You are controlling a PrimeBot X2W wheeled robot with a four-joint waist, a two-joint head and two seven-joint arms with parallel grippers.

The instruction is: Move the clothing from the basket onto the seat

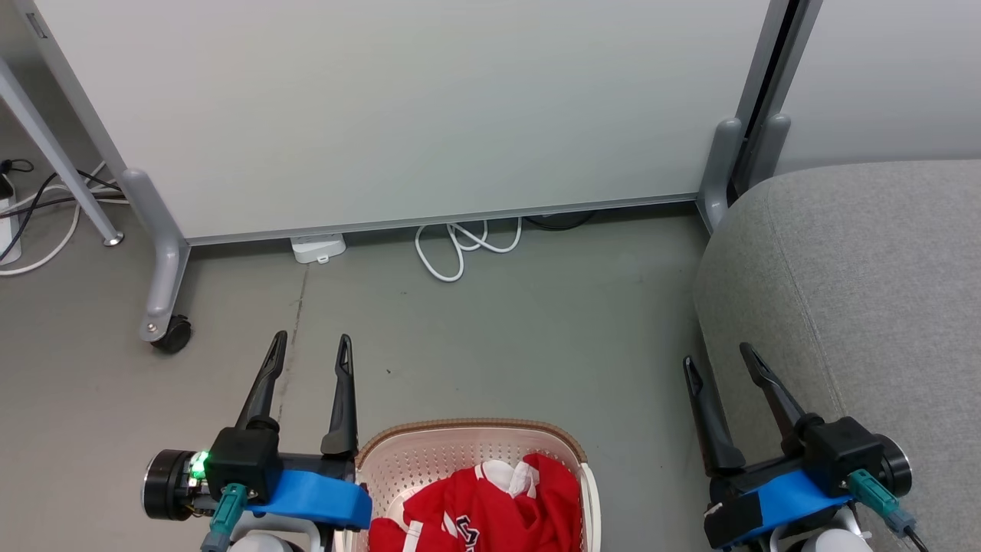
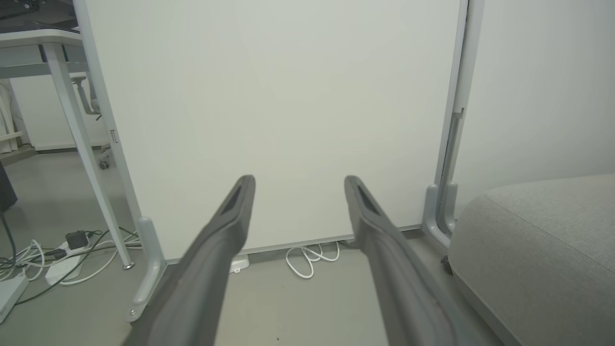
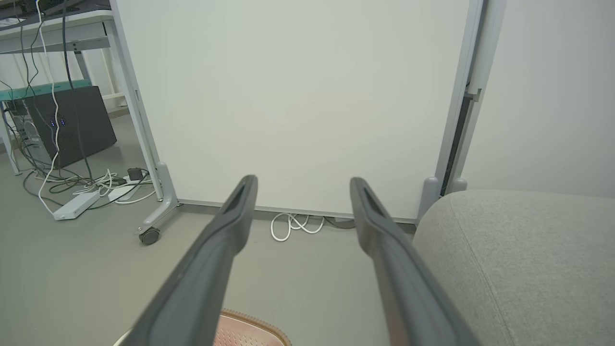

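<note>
Red clothing (image 1: 490,510) with white trim lies bunched in the cream basket (image 1: 429,452), whose brown rim (image 3: 254,324) also peeks in at the bottom of the right wrist view. The grey seat (image 1: 858,307) fills the right side of the head view; its rounded corner appears as the seat (image 2: 538,250) and seat (image 3: 519,259) in the wrist views. My left gripper (image 1: 310,345) is open, left of the basket, above the floor. My right gripper (image 1: 716,360) is open, at the seat's left edge. Neither holds anything.
A white partition on wheeled grey feet (image 1: 165,307) stands ahead, with a coiled white cable (image 1: 460,245) and a white adapter (image 1: 318,248) at its base. More cables and a power strip (image 3: 77,205) lie left, by a table leg (image 2: 86,149). Grey floor (image 1: 490,330) separates basket and partition.
</note>
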